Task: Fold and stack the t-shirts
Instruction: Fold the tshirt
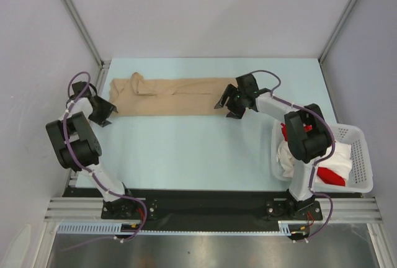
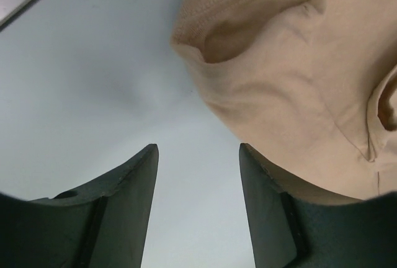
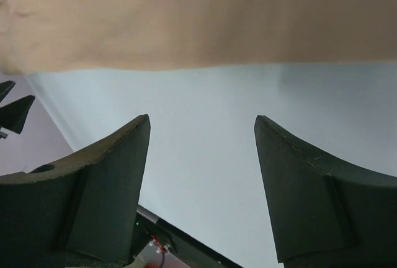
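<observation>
A beige-tan t-shirt lies folded into a long strip across the far half of the table. My left gripper stands open just off the strip's left end. In the left wrist view the gripper has only bare table between its fingers, and the shirt lies ahead and to the right. My right gripper stands open at the strip's right end. The right wrist view shows that gripper empty, short of the shirt's edge. Red and white t-shirts lie crumpled in the basket.
A white lattice basket sits at the table's right edge beside the right arm. Grey walls and metal frame posts close in the table at the back and sides. A black rail runs along the near edge.
</observation>
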Action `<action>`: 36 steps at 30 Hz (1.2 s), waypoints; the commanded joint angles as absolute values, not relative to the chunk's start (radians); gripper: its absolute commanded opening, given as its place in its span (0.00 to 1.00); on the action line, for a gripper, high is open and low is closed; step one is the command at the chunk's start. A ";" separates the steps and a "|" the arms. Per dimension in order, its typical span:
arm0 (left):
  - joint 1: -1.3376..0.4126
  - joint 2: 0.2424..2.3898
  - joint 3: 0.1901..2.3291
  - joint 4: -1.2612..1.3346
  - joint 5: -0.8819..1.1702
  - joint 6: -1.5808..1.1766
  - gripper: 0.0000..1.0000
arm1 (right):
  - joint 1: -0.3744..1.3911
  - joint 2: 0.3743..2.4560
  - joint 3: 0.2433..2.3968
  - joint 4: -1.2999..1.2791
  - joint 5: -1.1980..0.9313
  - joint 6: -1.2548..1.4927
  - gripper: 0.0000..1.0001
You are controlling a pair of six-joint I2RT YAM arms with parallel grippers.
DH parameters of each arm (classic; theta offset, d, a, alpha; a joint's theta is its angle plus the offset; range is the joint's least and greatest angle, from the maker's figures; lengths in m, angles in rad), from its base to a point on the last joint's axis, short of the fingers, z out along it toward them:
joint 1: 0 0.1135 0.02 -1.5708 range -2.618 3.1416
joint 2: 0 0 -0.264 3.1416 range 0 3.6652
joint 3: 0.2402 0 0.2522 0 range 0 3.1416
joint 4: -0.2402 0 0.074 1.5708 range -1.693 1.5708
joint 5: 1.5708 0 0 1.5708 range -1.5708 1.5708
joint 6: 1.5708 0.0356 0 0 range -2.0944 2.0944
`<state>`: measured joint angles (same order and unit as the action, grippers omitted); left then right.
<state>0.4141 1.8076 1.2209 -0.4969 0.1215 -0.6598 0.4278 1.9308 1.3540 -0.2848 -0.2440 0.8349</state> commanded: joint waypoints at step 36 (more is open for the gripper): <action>0.454 1.734 1.111 -0.341 0.183 -0.767 0.64 | 0.238 2.003 1.241 -0.152 -0.213 1.055 0.56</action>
<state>0.4503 1.8309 1.1397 -0.3721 0.1665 -0.7689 0.2440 1.9724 1.2160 -0.1463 -0.2287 1.0550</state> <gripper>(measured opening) 0.642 0.559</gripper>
